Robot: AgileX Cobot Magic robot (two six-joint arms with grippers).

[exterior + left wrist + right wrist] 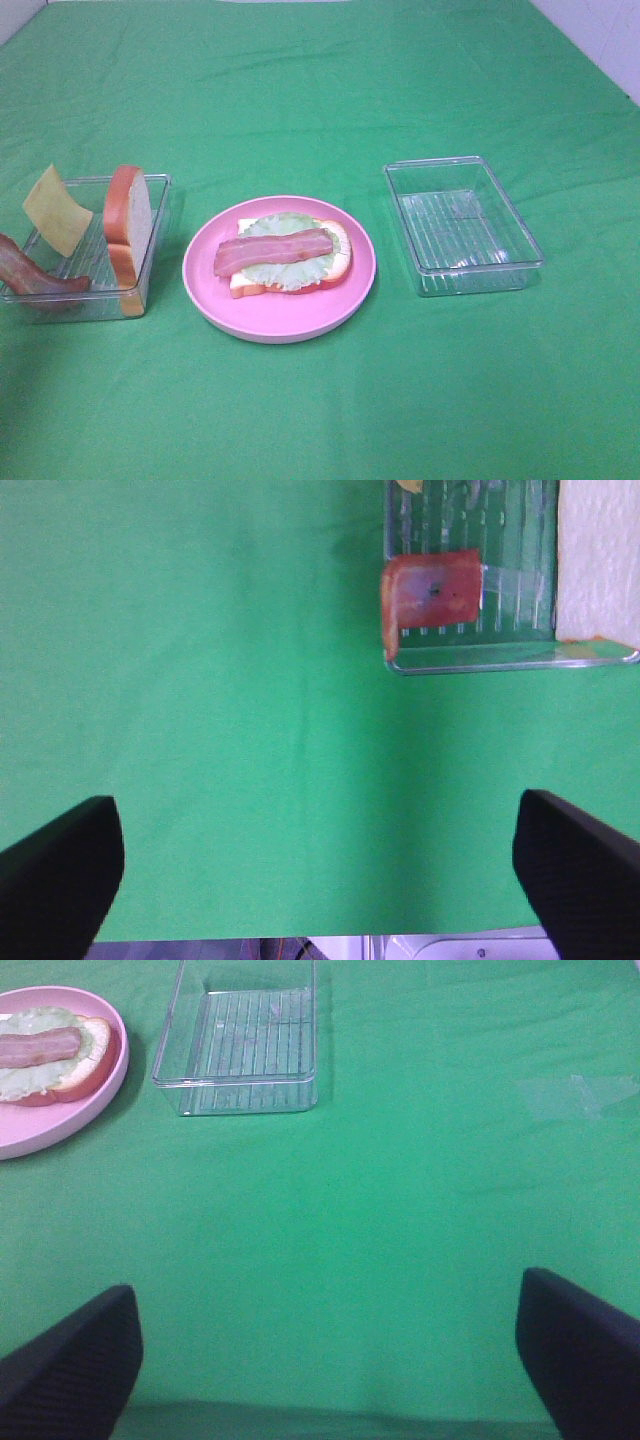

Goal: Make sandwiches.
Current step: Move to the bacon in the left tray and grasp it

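The sandwich on the round pink plate [290, 325] is an open stack. A bread slice [340, 252] lies at the bottom, lettuce [290, 272] on it and a bacon strip [272, 250] on top. In the clear left tray [160, 186] a yellow cheese slice [57, 210], another bacon strip [30, 275] and bread [128, 215] stand on edge. Neither gripper shows in the exterior high view. My left gripper [315, 820] hangs open over bare cloth, short of that tray's corner [500, 660]. My right gripper [325, 1300] is open too, well back from the plate [60, 1125].
An empty clear tray [480, 280] sits right of the plate and also shows in the right wrist view as the tray [240, 1100]. Green cloth covers the whole table. A pale wall edge shows at the far right corner.
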